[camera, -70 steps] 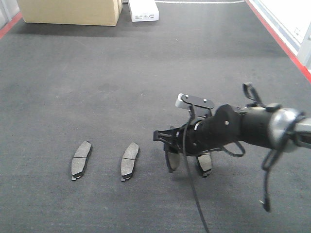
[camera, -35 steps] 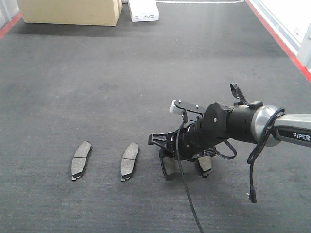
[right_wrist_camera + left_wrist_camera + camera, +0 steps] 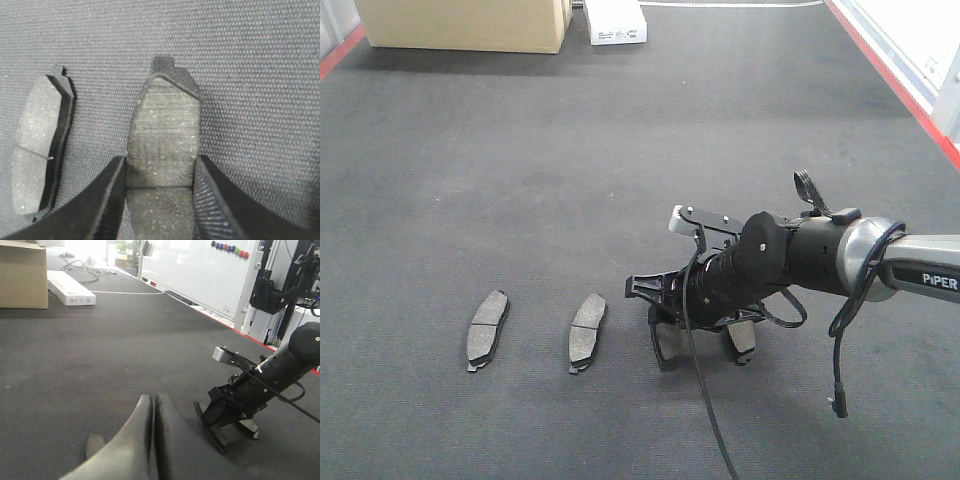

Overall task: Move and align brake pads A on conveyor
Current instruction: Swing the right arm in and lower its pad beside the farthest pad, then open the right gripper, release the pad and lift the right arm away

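Right arm has dropped and settled since a second ago. Your right gripper (image 3: pixel 700 345) clamps a brake pad (image 3: pixel 162 135) on the conveyor (image 3: pixel 620 150), near its front edge beside two placed pads (image 3: pixel 587 332). Left gripper (image 3: pixel 152 440) pinched empty. Placing step; next, release in line.

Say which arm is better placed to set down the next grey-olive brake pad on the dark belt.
Right. The right gripper already straddles a grey-olive grooved brake pad on the dark carpet-like conveyor belt. The left gripper is shut and holds nothing.
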Controlling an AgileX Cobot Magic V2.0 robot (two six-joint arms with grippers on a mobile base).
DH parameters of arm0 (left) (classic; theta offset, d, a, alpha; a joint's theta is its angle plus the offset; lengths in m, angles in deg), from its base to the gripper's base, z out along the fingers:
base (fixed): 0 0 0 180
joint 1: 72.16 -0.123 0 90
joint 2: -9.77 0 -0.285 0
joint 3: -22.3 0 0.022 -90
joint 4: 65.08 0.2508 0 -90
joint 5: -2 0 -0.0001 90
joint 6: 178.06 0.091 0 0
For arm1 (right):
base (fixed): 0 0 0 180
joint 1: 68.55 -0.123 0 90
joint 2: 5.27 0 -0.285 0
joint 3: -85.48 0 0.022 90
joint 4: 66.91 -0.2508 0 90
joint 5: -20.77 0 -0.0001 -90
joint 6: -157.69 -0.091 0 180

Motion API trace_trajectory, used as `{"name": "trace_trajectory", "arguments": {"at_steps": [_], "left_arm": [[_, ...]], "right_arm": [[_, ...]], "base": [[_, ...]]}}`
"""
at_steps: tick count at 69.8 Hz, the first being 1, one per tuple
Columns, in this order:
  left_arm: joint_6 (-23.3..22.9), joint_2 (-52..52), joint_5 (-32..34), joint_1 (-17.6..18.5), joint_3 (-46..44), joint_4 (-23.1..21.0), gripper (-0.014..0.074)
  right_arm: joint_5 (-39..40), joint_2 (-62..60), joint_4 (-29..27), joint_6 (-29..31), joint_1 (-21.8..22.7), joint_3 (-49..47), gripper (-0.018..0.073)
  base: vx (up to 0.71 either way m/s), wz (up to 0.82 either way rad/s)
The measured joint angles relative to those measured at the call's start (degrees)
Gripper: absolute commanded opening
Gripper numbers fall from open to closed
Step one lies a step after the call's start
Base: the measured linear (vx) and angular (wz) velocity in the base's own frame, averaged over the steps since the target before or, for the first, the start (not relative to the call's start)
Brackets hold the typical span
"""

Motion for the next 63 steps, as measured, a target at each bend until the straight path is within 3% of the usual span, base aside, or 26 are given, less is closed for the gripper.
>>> {"name": "trace_trajectory", "arguments": {"at_steps": [16, 41, 52, 63], "left_arm": [[0.0, 0.0, 0.0, 0.0, 0.0, 0.0, -0.0006], [0.0, 0.0, 0.0, 0.0, 0.0, 0.0, -0.0006], [0.0, 0.0, 0.0, 0.0, 0.0, 0.0, -0.0006], [0.0, 0.0, 0.0, 0.0, 0.0, 0.0, -0.0006]], "right_arm": [[0.66, 0.0, 0.0, 0.0, 0.0, 0.0, 0.046], [2.06, -4.52, 1.1, 0.95, 0.0, 0.0, 0.0464], [0.96, -12.47, 7.47, 1.53, 0.0, 0.0, 0.044], [-1.23, -21.23, 16.32, 1.71, 0.0, 2.46, 0.0353]], "base": [[0.0, 0.0], [0.0, 0.0], [0.0, 0.0], [0.0, 0.0]]}}
